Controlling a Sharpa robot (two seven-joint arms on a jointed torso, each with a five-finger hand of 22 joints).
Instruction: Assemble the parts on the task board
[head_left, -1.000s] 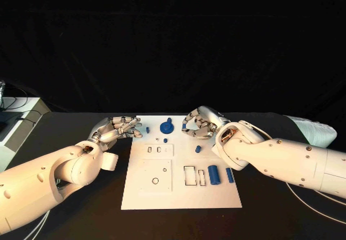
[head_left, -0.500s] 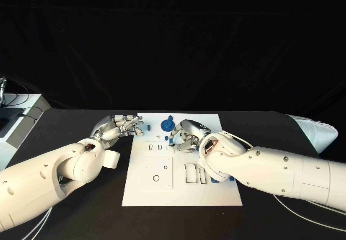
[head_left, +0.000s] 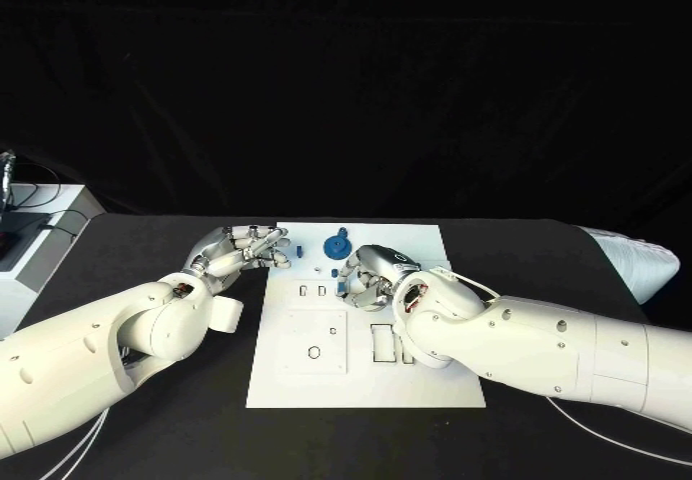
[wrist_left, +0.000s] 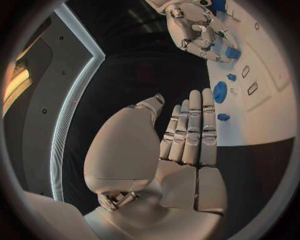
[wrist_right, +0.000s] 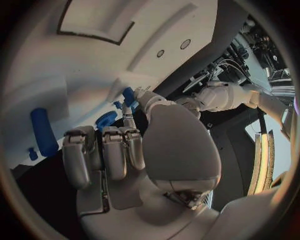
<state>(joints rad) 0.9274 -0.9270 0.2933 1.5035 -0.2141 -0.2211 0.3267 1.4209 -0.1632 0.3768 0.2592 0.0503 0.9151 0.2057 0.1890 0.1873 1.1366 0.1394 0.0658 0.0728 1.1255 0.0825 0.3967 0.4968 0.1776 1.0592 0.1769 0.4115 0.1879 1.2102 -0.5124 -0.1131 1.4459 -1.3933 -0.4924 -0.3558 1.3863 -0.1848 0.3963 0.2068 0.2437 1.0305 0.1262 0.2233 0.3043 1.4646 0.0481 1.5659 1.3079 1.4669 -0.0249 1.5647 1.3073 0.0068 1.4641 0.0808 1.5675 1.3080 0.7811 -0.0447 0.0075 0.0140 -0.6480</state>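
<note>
At the far left edge of the white rectangular task board (head_left: 361, 390), the left silver many-fingered hand (head_left: 242, 250) hovers with fingers straight and close together, holding nothing, its tips near a small blue peg (head_left: 283, 264) at the board's rim. The right silver hand (head_left: 368, 276) sits over the board's middle, fingers curled inward; whether it pinches a blue piece I cannot tell. A round blue gear-like part (head_left: 336, 247) stands between the two hands at the far edge. The near half of the board lies open, with the black table (head_left: 159, 440) around it.
</note>
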